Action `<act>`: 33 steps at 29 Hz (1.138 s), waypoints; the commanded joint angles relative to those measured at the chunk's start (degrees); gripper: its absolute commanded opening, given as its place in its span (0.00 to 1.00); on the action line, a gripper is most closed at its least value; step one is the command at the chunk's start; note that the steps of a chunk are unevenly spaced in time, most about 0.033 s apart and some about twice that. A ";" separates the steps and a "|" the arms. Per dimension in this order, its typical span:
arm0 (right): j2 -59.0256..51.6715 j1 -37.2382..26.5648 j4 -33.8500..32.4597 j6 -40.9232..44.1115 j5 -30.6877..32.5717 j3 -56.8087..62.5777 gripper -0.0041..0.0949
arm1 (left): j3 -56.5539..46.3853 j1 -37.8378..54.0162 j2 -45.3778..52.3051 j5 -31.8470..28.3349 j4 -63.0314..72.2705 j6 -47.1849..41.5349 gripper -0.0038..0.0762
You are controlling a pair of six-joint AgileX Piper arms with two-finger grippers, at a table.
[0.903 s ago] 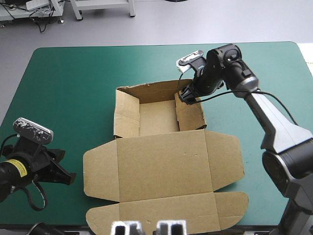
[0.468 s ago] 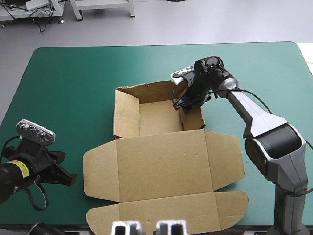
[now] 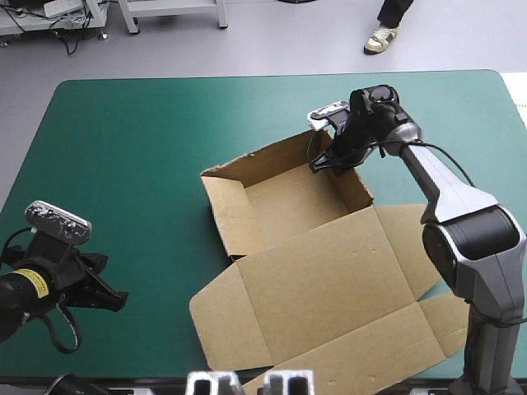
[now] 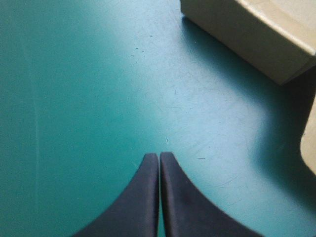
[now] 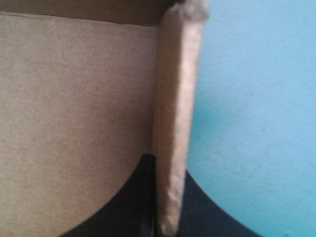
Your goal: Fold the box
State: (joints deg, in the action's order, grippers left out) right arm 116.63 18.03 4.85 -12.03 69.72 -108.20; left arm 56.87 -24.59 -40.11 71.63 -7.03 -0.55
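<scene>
The brown box (image 3: 284,202) lies skewed in the middle of the teal-green table as an open tray with raised walls, its lid (image 3: 329,300) flat toward the near right. My right gripper (image 3: 326,163) is shut on the tray's right wall close to the far right corner. In the right wrist view that wall (image 5: 175,113) stands edge-on between the black fingers (image 5: 195,207), with the tray's inside to one side. My left gripper (image 3: 114,300) hangs well above the table at the near left, shut with nothing in it (image 4: 159,157). A tray corner (image 4: 247,29) lies ahead of it, well apart.
The lid's outer flaps (image 3: 387,362) reach the table's front edge at the near right. Teal-green cover (image 3: 123,148) stretches bare over the left and far parts of the table. A bit of the lid (image 4: 311,148) shows beside the left gripper's line.
The right gripper has shut on the tray's right wall. The whole box has swung anticlockwise and slid to the right, its lid now angled to the near right. The left arm has stayed put.
</scene>
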 commanded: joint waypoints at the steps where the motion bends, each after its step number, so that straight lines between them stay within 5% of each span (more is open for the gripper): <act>1: -3.22 -3.81 -1.25 -2.05 0.59 -5.05 0.02 | 1.29 -0.32 -0.06 1.97 -0.79 -0.38 0.04; 8: -3.22 -13.41 -1.33 -5.08 -1.15 -13.08 0.02 | 1.29 -0.32 -0.06 1.70 -1.42 -0.16 0.04; 22: 0.80 -43.24 1.13 -7.39 -7.90 -16.16 0.02 | 1.29 -0.32 -0.06 0.03 -4.55 -0.02 0.04; 31: 6.54 -45.86 7.70 -10.79 -7.08 -16.16 0.02 | 1.29 -0.32 -0.06 -3.41 -4.20 -0.02 0.04; 33: 6.51 -45.61 6.97 -14.04 -8.11 -16.16 0.10 | 1.29 -0.32 -0.06 -3.10 -4.09 -0.02 0.04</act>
State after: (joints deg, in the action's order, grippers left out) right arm 126.79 -27.84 11.08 -22.40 63.54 -122.45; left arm 56.87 -24.59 -40.11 71.27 -10.74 -0.55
